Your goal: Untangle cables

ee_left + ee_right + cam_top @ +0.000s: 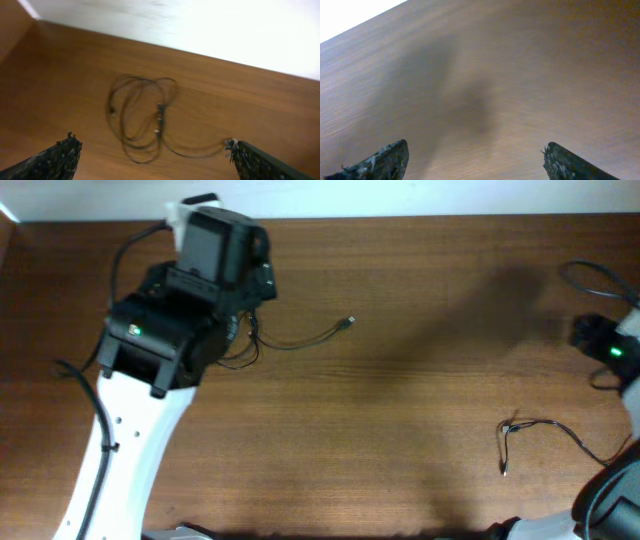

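Where your left gripper (152,143) hangs: above the coiled cable (141,116), with both fingers (56,159) spread wide and nothing held.
Coiled cable against the fingers: the loops lie ahead of the tips, in line with the gap between them. One strand runs off toward the right-hand tip, and blur keeps you from telling whether it touches.
Right gripper (475,146): its fingers (566,161) are spread wide with nothing between them. Under them is only bare table (520,60) with a soft shadow on it.
Second cable (545,428): it lies loose on the table near the right edge, well apart from the coil.
Overhead view only: you see both cables at once. The left arm (190,300) covers most of the coil, and a single strand trails out to the right, ending in a small plug (349,322).
Left wrist view only: you see the coil's whole shape, several overlapping loops with a knotted crossing down the middle.
Right wrist view only: it shows how wide the right fingers stand. Neither cable appears in it.
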Motion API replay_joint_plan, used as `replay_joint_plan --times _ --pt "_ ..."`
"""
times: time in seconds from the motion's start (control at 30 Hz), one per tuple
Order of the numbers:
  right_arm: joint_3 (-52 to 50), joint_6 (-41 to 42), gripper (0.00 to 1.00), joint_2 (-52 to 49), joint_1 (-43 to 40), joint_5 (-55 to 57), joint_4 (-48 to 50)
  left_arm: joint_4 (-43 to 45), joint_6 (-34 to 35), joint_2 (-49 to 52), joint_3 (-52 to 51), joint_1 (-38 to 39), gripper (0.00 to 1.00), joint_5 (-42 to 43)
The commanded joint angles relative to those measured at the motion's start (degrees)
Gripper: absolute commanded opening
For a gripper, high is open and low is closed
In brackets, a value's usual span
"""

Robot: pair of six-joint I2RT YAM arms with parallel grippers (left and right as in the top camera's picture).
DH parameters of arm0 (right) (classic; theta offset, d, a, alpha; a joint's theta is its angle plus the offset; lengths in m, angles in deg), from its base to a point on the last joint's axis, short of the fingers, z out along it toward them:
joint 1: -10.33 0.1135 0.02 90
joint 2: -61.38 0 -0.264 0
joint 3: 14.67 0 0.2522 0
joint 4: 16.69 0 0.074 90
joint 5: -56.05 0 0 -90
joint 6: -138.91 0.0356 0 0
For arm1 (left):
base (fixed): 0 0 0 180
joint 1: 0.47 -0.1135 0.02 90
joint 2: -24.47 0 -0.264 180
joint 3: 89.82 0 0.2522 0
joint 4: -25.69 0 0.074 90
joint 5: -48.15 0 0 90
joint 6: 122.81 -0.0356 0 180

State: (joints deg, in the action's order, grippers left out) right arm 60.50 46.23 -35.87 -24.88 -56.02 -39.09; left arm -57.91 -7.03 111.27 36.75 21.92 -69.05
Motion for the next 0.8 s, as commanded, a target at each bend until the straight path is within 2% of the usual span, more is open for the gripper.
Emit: replay_joint_plan --times 0.0,0.07,0.2,0.23,0.33,0.37,0.5,0.67,0.77 --pt "1.1 -1.6 0.93 -0.1 10.3 -2.2 -0.3 -1.3 0.5 0.9 -0.3 -8.2 0.99 -0.7" --pt "1.1 -1.6 0.99 -0.1 19.5 -2.2 -0.7 -2.5 0.5 1.9 -0.3 -13.7 0.99 -0.7" --pt "1.1 -1.4 0.99 -0.1 33.5 -2.1 -0.7 -5.1 0.4 7.0 -0.3 -20.8 0.99 -0.7" --pt "1.1 -1.4 0.99 -0.1 38.4 -2.1 -0.7 -5.9 0.3 10.1 -0.3 -22.8 0.99 -0.7" --pt "1.1 -1.4 0.99 -0.1 45.9 -1.7 -2.1 -5.4 0.2 18.1 -0.3 -25.7 0.99 -0.6" --pt "1.1 -1.3 0.99 -0.1 48.4 -1.3 -3.5 -3.2 -3.0 22.8 -0.3 -27.0 0.99 1.6" --pt "1.1 1.7 0.99 -0.1 53.0 -1.3 -4.7 6.5 -11.8 33.6 -0.3 -27.8 0.99 8.6" --pt "1.1 1.6 0.99 -0.1 55.6 -1.3 -7.1 19.5 -12.4 45.3 -0.3 -27.8 0.99 9.0" --pt "1.1 1.6 0.99 -0.1 55.5 -1.3 -7.1 24.9 -12.4 48.3 -0.3 -27.8 0.99 9.5"
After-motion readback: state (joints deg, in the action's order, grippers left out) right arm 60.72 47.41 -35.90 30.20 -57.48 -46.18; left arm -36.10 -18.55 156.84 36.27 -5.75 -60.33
